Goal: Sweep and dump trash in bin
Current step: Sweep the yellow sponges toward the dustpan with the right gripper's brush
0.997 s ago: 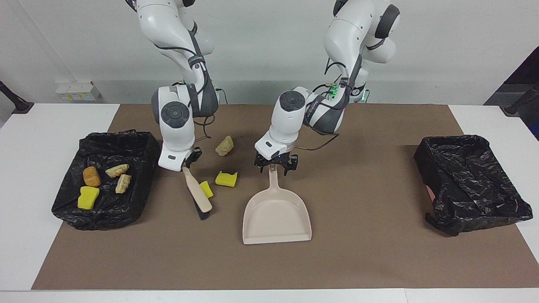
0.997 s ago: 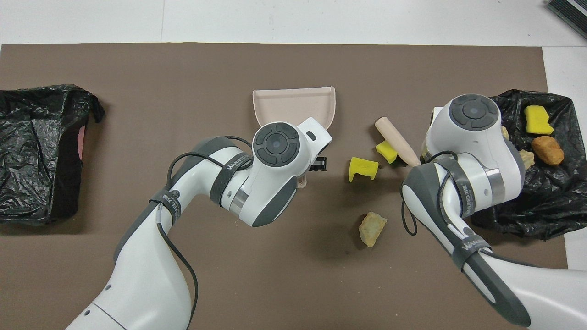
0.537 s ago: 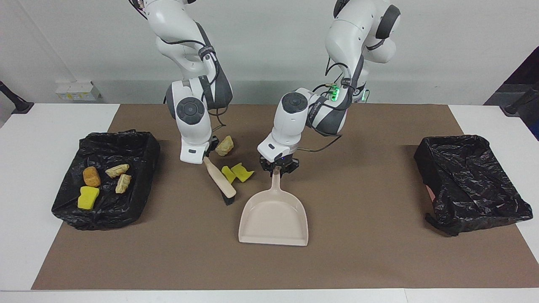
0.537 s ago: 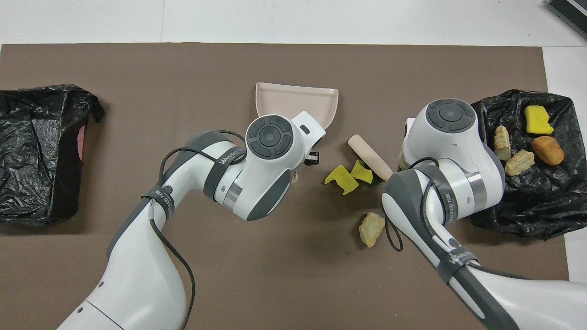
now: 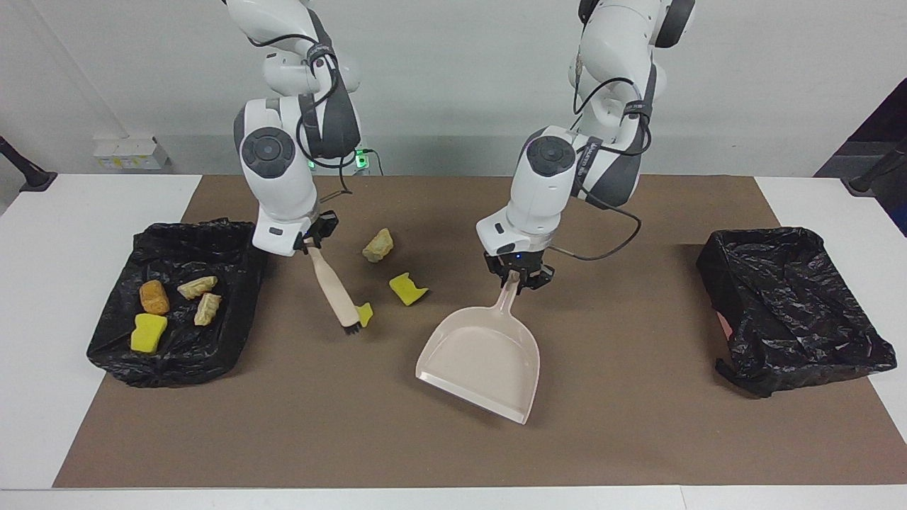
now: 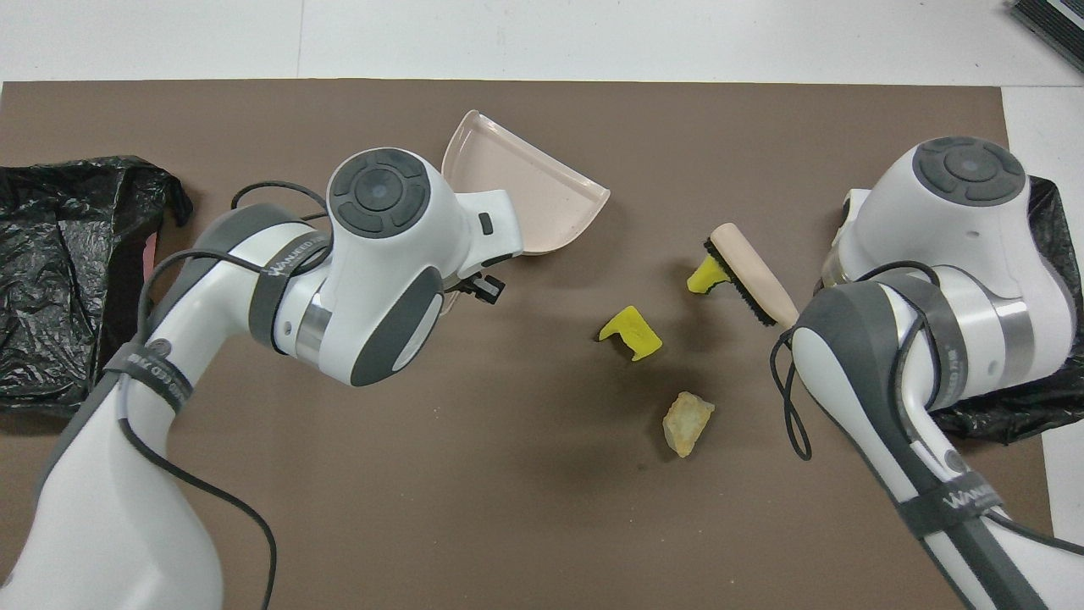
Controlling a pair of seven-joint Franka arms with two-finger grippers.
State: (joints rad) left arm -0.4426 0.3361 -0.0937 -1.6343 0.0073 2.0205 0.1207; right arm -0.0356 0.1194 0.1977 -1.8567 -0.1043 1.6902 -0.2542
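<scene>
Inside the bin (image 5: 234,244) lie four trash bits (image 5: 177,308); dustpan (image 5: 482,361) empty; both jaws clamped on handles.

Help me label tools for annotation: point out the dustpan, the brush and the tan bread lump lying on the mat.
dustpan (image 5: 482,358), facing view, inner pan floor.
brush (image 5: 331,285), facing view, mid handle.
tan bread lump (image 6: 687,422), overhead view, its centre.
</scene>
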